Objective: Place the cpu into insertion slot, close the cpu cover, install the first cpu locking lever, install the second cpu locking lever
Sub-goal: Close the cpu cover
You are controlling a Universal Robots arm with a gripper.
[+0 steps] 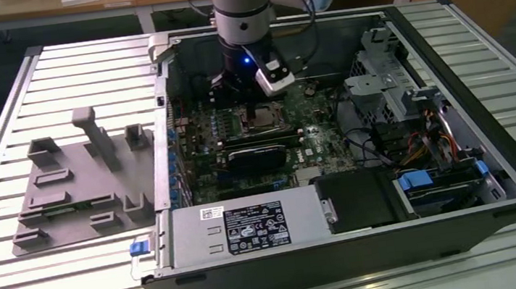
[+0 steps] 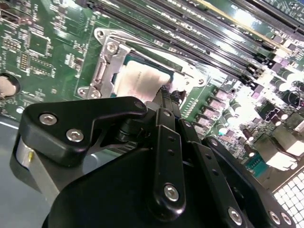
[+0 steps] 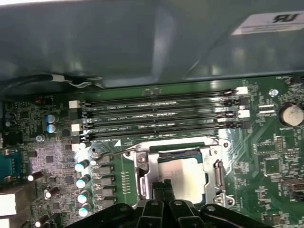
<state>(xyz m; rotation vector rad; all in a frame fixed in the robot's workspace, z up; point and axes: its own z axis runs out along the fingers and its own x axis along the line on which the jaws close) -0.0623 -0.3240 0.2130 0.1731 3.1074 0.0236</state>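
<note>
Black gripper (image 3: 162, 186), tips together, beside dull silver square cpu (image 3: 183, 173).
Narrowed, likely for pushing; thin silvery cpu cover (image 3: 142, 178) frames the chip.

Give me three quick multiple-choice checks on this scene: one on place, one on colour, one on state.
1. The gripper is closest to: A the cpu; B the grey tray; C the drive bays.
2. The circuit board is: A blue; B green; C red.
3. The cpu is: A in the gripper; B on the table; C seated in the insertion slot.

1 A: the gripper shows right at the cpu in both wrist views.
2 B: the board is green all around the slot.
3 C: its silver top lies inside the slot's metal rim.
</note>
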